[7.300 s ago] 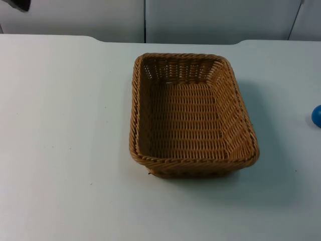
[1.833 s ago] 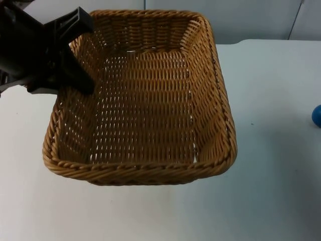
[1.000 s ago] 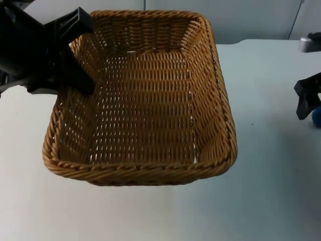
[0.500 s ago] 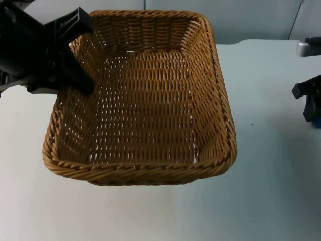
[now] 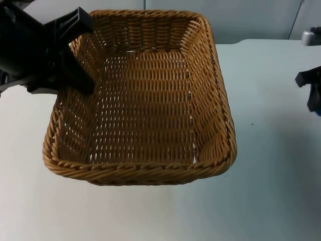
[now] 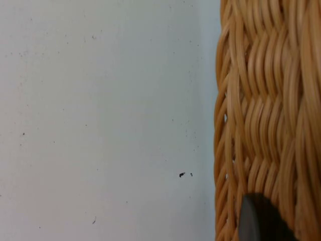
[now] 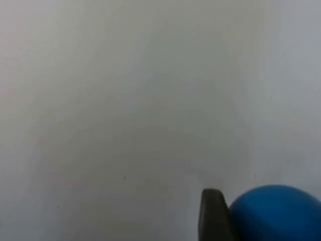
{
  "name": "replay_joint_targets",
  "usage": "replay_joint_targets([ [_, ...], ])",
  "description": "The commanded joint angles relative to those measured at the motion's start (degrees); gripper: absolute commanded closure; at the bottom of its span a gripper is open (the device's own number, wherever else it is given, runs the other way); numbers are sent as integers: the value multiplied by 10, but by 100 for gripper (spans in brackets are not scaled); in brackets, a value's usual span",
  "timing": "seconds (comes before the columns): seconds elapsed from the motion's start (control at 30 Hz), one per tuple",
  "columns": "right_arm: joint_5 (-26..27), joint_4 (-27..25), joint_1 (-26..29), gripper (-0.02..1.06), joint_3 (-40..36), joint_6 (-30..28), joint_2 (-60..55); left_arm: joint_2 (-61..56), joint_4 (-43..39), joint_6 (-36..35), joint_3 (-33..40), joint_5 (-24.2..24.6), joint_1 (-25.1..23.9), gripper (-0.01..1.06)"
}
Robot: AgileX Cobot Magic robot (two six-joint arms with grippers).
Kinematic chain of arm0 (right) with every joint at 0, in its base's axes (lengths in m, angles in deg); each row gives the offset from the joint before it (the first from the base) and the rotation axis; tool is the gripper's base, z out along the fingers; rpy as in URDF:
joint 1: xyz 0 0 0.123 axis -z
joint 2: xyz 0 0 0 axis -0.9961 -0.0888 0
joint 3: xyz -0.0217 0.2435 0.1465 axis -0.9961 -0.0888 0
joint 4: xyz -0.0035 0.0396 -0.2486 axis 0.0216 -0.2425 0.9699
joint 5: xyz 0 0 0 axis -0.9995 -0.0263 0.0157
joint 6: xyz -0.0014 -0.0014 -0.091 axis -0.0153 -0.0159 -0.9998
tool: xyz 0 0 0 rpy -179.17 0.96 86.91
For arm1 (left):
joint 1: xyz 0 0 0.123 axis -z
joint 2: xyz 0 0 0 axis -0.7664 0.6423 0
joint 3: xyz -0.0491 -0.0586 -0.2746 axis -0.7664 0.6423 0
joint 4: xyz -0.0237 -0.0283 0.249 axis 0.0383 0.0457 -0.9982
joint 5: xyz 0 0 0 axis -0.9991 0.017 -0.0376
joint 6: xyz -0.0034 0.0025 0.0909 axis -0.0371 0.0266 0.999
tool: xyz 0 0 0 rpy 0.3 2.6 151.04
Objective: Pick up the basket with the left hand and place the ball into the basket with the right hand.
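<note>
The woven wicker basket (image 5: 145, 100) is held up off the white worktop (image 5: 261, 191), near its left side and toward the far edge; the basket tilts a little, its near rim lower than its far rim, and it holds nothing. The left gripper (image 5: 70, 55) has its jaws clenched on the basket's left wall, one black finger outside the rim and one reaching down the inside of the weave. In the left wrist view a dark fingertip (image 6: 258, 221) lies against the wicker wall (image 6: 266, 110), with bare worktop beside it. The blue ball (image 7: 276, 213) is held by the right gripper at the worktop's right edge, well apart from the basket. The right gripper (image 5: 313, 90) is at that right edge, and in the right wrist view one black fingertip (image 7: 213, 213) stands just beside the ball; its jaws are clenched on the ball.
</note>
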Motion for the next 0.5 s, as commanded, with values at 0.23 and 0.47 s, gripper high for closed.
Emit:
replay_joint_targets([
  [0.23, -90, -51, -24, 105, 74, -51, 187, -9, 15, -3, -2, 2, 1, 105],
  [0.47, -88, -65, -120, 105, 74, -55, 298, -9, 15, -17, -2, 2, 1, 105],
])
